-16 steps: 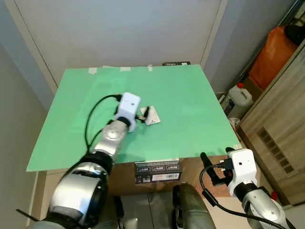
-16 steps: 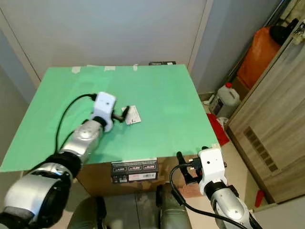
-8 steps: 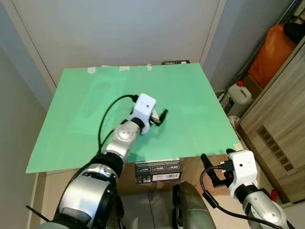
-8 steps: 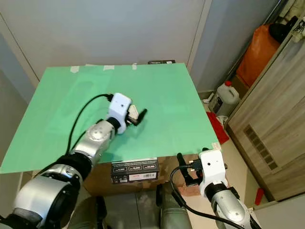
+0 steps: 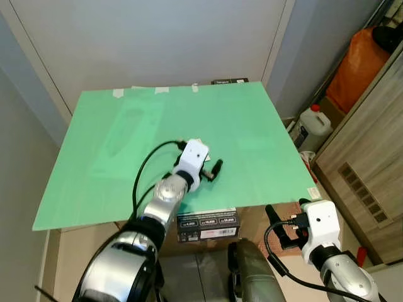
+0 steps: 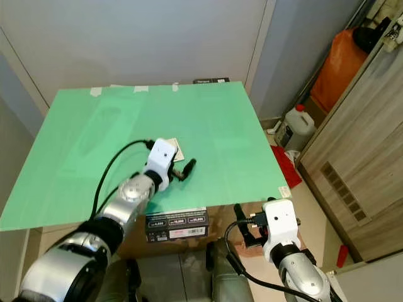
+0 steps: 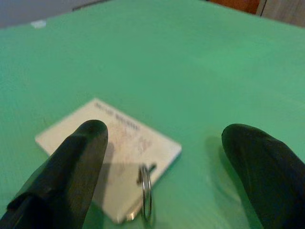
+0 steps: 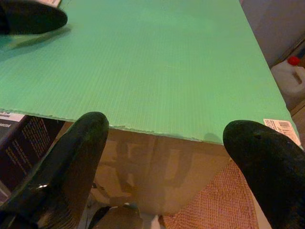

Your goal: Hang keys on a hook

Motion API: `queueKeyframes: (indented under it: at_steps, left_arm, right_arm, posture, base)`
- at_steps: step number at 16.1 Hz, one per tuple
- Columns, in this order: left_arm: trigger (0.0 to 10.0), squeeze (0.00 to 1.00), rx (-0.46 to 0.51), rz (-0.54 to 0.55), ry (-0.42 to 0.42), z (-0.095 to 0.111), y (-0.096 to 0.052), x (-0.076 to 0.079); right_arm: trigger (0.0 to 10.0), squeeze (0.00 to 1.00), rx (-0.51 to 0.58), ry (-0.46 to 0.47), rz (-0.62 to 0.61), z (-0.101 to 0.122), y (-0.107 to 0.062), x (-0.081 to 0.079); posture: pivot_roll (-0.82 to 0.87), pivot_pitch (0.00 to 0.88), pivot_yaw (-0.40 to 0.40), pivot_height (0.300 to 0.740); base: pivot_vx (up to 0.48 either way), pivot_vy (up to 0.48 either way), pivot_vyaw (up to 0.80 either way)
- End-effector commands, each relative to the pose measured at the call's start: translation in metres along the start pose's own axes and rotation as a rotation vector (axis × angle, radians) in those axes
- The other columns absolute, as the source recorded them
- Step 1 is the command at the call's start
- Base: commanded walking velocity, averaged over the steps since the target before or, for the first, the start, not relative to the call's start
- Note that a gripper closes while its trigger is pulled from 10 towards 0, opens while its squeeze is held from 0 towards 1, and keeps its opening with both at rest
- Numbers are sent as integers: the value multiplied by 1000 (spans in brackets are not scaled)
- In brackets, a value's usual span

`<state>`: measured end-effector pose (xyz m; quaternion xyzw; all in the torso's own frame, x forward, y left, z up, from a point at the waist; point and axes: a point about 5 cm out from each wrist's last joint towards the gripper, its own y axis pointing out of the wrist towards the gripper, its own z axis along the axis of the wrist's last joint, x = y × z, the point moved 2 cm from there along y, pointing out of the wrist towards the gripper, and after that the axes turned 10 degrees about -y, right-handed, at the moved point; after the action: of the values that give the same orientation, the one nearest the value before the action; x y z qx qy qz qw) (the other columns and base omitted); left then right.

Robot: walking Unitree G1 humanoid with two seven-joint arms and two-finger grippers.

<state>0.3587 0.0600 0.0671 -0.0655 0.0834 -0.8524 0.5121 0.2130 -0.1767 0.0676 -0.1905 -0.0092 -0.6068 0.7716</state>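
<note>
At centre frame on the green corrugated desk [image 5: 252, 132], your left gripper [image 7: 162, 176] hovers low, jaws apart, straddling the white card key tag with its metal ring [image 7: 114, 148], lined up to pinch it. Your right gripper [image 8: 167, 157] idles, jaws apart.

home storage corner, perhaps | jug [image 5: 313, 125] | wooden cabinet [image 5: 368, 163]

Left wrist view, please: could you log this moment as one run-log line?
left hand open | above key tag and ring on green table | right hand open, idle
</note>
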Motion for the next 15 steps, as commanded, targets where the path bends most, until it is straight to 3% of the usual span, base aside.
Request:
queueKeyframes:
  at_steps: [1,12,15]
  left_arm:
    - [10000,0,3,5,14,0,0,2]
    - [10000,0,89,44,14,2,-9,26]
    - [10000,0,84,68,10,0,-10,26]
  right_arm:
    - [10000,0,1,8,7,1,-1,-2]
    - [10000,0,3,8,32,0,4,-5]
    - [10000,0,3,9,38,0,7,-5]
  posture:
    - [-252,106,6,618]
    - [-224,77,-13,618]
    - [-217,74,-18,618]
  base:
    - [0,0,0]
    - [0,0,0]
    - [0,0,0]
